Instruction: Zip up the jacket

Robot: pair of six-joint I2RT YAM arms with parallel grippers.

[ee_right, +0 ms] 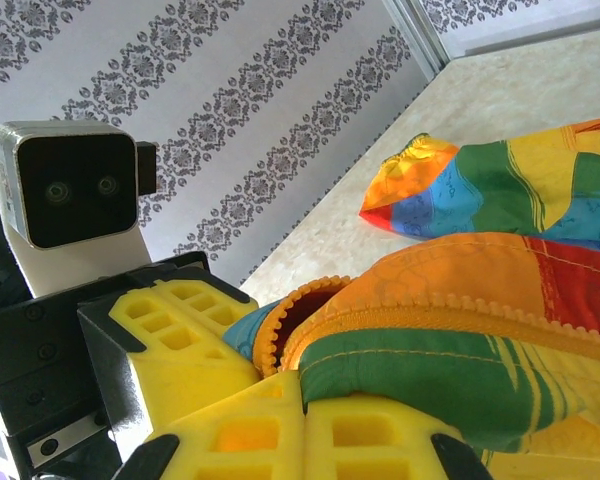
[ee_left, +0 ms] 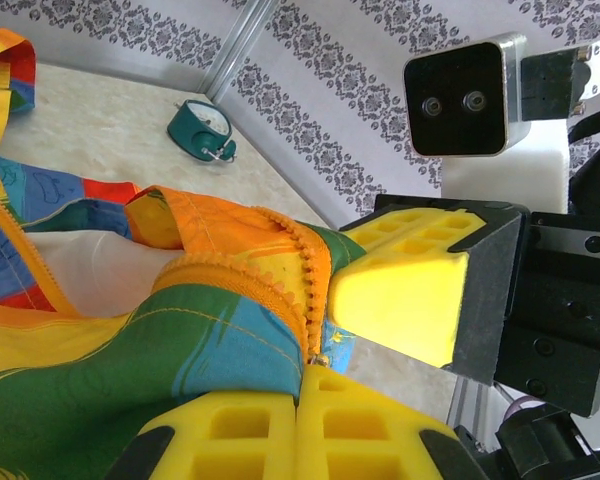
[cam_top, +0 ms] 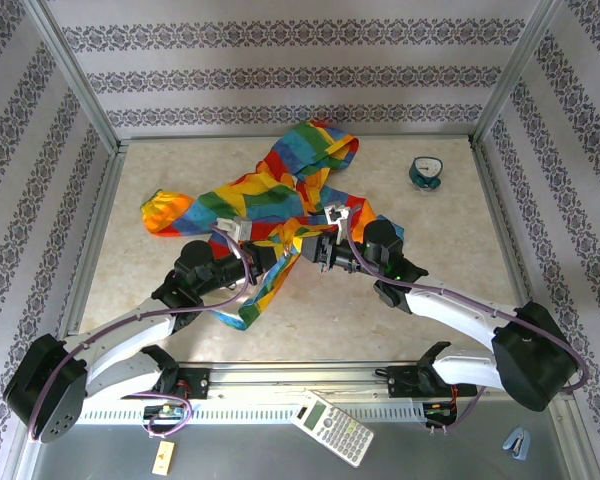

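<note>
The rainbow-striped jacket (cam_top: 270, 195) lies crumpled in the middle of the table, hood toward the back. My left gripper (cam_top: 275, 253) and right gripper (cam_top: 308, 247) meet tip to tip at its near front edge. In the left wrist view my left gripper (ee_left: 305, 405) is shut on the green-blue fabric right at the orange zipper teeth (ee_left: 315, 280), with the right gripper's yellow fingers (ee_left: 400, 300) just beyond. Seen from the right wrist, my right gripper (ee_right: 302, 425) is shut on the green hem below the zipper teeth (ee_right: 270, 325), and the left gripper's fingers (ee_right: 180, 340) press close beside it.
A teal ring-shaped object (cam_top: 425, 172) sits at the back right, also in the left wrist view as a teal ring (ee_left: 205, 130). A calculator (cam_top: 330, 428) rests on the front rail. Metal frame posts and patterned walls enclose the table (cam_top: 427, 330).
</note>
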